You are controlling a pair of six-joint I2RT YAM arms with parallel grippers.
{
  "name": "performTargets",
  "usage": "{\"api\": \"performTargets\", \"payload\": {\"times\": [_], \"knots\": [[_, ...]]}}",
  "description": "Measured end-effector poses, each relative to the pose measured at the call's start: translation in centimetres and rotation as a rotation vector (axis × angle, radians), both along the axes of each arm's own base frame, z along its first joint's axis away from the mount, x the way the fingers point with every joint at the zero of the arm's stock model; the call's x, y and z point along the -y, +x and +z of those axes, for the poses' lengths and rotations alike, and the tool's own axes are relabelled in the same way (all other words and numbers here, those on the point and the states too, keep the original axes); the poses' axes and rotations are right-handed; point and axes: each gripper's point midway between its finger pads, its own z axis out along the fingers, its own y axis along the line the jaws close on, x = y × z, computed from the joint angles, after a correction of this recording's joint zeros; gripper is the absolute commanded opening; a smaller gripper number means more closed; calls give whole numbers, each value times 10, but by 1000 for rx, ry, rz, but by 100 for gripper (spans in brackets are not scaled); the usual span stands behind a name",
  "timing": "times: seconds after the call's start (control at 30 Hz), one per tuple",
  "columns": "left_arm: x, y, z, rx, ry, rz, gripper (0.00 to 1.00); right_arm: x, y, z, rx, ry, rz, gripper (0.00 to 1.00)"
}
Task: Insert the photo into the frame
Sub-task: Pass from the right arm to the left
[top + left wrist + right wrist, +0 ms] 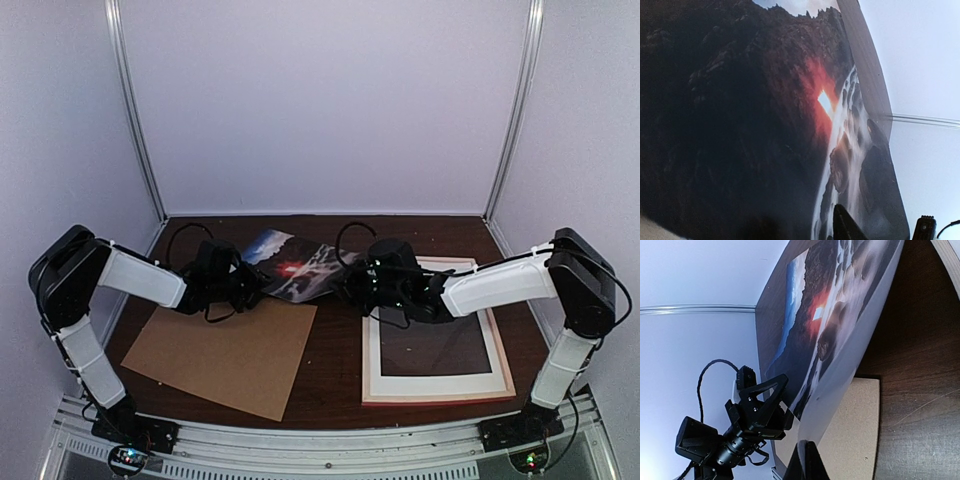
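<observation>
Left tool (243,283) is closing on one end of the photo (295,265) and right tool is clamped on the opposite end, holding it tilted, off the worktop (335,370), between them. The frame (505,362) lies flat under the right arm, just right of the photo. Cardboard (225,350) lies at left.
</observation>
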Motion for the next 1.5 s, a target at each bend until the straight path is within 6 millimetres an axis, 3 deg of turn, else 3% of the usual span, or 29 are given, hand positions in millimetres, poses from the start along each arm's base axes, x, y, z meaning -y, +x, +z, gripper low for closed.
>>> {"api": "performTargets", "payload": {"times": [0.27,0.4,0.67,0.77,0.9,1.07,1.2,1.27,1.4,1.5], "knots": [[-5,6,-6,-1,-7,4,8,-3,-11,-5,-10,-9,31,1],[-6,9,-3,13,-9,1,0,-6,-15,-5,-8,-11,44,9],[-12,10,4,35,31,-26,0,-9,-24,-11,-17,-37,89,46],[-18,10,23,67,68,-58,0,-3,-29,-23,-41,-98,101,56],[-29,15,65,145,134,-119,0,14,-37,-27,-50,-190,112,70],[-42,15,130,272,240,-225,0,37,-43,-4,15,-280,121,80],[-45,6,170,341,325,-314,0,48,-42,17,102,-417,180,86],[-47,-1,184,349,359,-351,0,44,-39,38,169,-479,235,86],[-50,-11,197,319,394,-391,0,18,-27,102,361,-560,349,88],[-53,-16,201,280,411,-403,0,-3,-32,127,470,-621,438,90]]}}
